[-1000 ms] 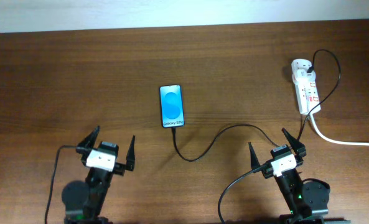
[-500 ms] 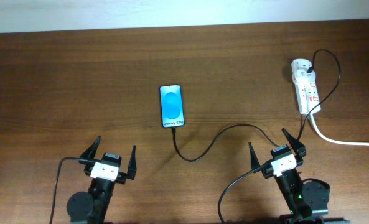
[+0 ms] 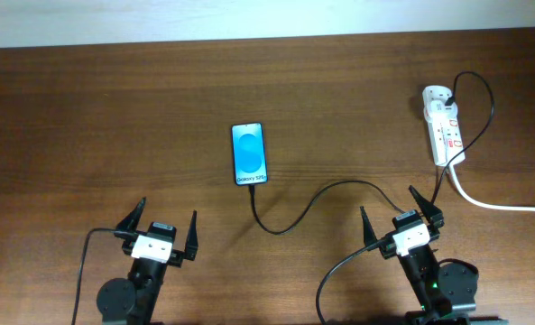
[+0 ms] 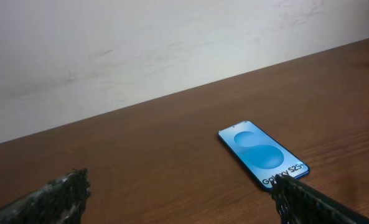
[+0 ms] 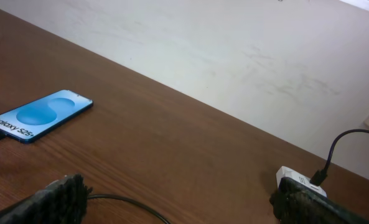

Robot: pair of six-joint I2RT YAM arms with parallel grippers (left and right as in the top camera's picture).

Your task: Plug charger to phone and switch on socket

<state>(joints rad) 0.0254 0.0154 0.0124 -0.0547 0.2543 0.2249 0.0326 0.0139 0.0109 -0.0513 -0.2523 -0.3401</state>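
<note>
Overhead, one phone (image 3: 249, 153), one charger (image 3: 353, 183), one socket (image 3: 444, 131)

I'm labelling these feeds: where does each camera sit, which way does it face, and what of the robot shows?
Overhead: above the table, looking straight down on phone, charger and socket; left hand and right hand, both open, at the bottom.
Left wrist: low on the left arm, facing across the table toward the wall; phone ahead, own fingers in the lower corners.
Right wrist: same low forward look; phone far left, socket at right, own fingers below.
Shared: all three show the phone.
</note>
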